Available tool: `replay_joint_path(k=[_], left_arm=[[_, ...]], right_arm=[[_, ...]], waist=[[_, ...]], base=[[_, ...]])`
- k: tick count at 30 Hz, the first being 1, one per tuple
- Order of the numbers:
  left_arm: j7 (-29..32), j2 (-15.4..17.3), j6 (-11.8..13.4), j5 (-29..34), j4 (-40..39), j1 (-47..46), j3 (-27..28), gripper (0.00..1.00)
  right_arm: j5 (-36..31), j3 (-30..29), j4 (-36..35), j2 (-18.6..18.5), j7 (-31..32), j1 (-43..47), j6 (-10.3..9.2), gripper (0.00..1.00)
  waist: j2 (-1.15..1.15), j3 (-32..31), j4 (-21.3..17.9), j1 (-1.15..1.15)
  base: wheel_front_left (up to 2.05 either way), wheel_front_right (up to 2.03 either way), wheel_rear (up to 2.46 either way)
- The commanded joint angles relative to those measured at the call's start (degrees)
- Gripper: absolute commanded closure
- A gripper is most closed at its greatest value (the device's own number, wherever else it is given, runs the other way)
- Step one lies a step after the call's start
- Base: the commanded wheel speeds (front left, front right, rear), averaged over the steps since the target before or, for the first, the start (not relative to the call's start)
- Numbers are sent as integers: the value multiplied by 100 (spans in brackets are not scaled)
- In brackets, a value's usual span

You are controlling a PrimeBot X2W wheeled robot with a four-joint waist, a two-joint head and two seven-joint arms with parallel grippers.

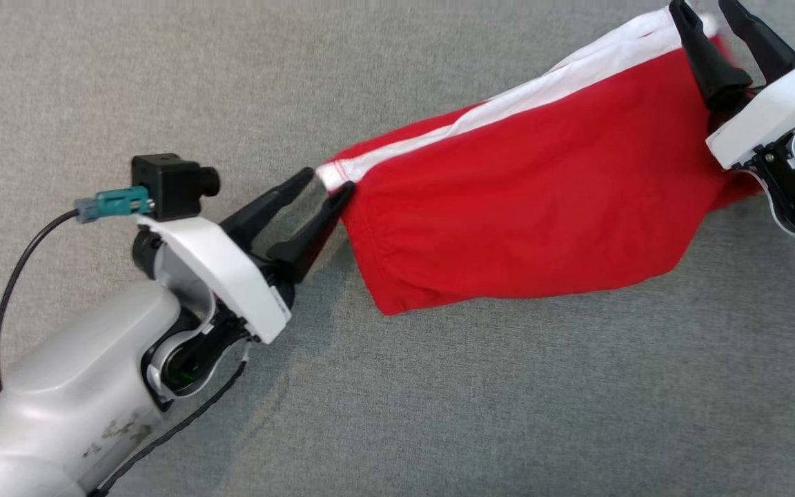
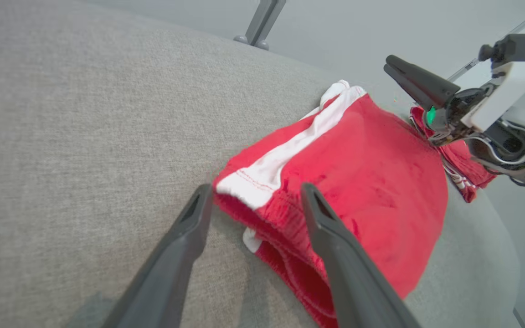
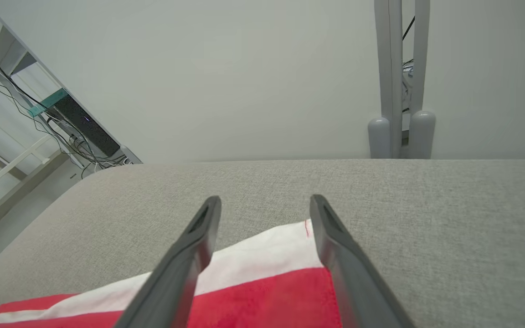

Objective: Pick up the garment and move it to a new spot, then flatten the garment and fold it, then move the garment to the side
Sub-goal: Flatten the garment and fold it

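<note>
The left hand (image 1: 330, 188), fingers spread, straddled the white-striped corner of the red garment (image 1: 522, 193) without pinching it, at 9 o'clock in the head view. The right hand (image 1: 704, 14), equally spread, bracketed the far corner at 1 o'clock. Between them the garment lay stretched along its white band on the grey desk (image 1: 163, 83), apparently laid taut to sit flat for folding.
</note>
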Motion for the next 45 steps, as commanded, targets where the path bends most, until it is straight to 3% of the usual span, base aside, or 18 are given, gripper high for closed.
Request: replay_joint_path(k=[1, 5, 11, 16, 28, 33, 34, 45], left_arm=[[-90, 114, 98, 81, -38, 91, 24, 0], [-256, 358, 424, 205, -319, 290, 18, 0], [-605, 641, 1144, 537, -827, 643, 111, 0], [-779, 594, 1490, 662, -1283, 1010, 379, 0], [-823, 243, 1487, 1015, -1532, 1676, 848, 0], [-825, 99, 1388, 1171, -1470, 1958, 1122, 0], [-825, 58, 1339, 1191, -1452, 2016, 1174, 0], [-825, -21, 1289, 1440, -1314, 2160, 1377, 0]], right_arm=[[73, 22, -16, -60, -106, 103, 1, 0], [155, 34, 16, -133, -205, 243, 1, 0], [302, 57, 448, -167, -199, 475, 1, 0], [554, 202, 1055, -73, 514, 435, 1, 0], [1264, 261, 2627, 228, 3025, 329, -3, 0], [1601, 191, 2469, 539, 3857, 586, 7, 0], [1578, 194, 2340, 492, 3761, 579, 7, 100], [1615, -74, 1886, 275, 2752, 542, 5, 100]], waist=[[0, -212, -93, 0], [0, -521, -165, 0], [0, -803, -64, 0], [0, -808, 144, 0], [0, -622, 733, 0], [0, -699, 811, 0], [0, -742, 792, 0], [0, -1119, 518, 0]], base=[[0, 0, 0], [0, 0, 0], [0, 0, 0], [0, 0, 0], [0, 0, 0], [0, 0, 0], [0, 0, 0], [0, 0, 0]])
